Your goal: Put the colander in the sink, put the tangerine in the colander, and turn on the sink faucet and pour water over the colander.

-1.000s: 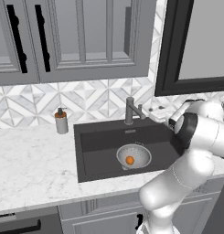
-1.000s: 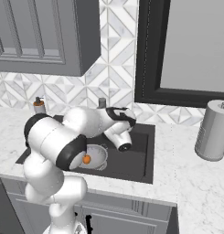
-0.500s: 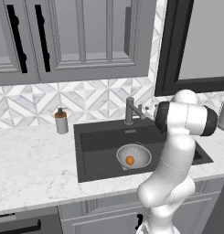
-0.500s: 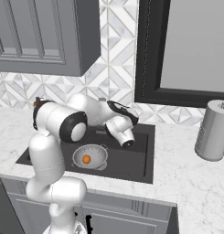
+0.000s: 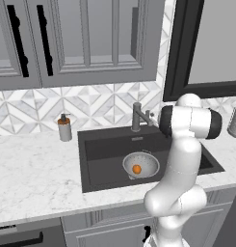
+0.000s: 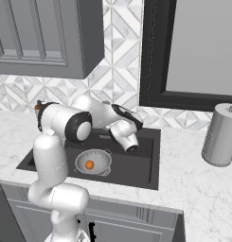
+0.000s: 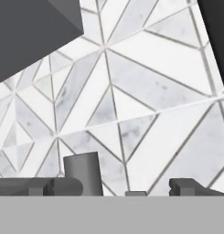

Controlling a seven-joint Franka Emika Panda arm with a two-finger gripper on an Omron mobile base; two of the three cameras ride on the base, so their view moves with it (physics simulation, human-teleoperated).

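The silvery perforated colander [image 5: 141, 164] [image 6: 93, 162] sits in the dark sink [image 5: 102, 161] [image 6: 141, 163], with the orange tangerine [image 5: 137, 169] [image 6: 89, 164] inside it. The dark grey sink faucet [image 5: 137, 117] stands behind the basin; no water shows. My hand reaches in beside the faucet from the right, above the sink's back edge. In the hand view my gripper [image 7: 114, 188] is open and holds nothing. The faucet's post [image 7: 83, 174] rises between the fingertips, left of centre, with the tiled wall behind.
A grey-and-brown soap dispenser [image 5: 65, 128] stands on the marble worktop [image 5: 32, 173] left of the sink. A grey canister [image 6: 221, 134] stands on the worktop to the right. Wall cabinets hang above, and a dark-framed window [image 6: 193, 52] is behind the sink's right side.
The arm has straightened upward and the hand has moved left, closer to the faucet. The jaws stayed open. Colander and tangerine have not moved.
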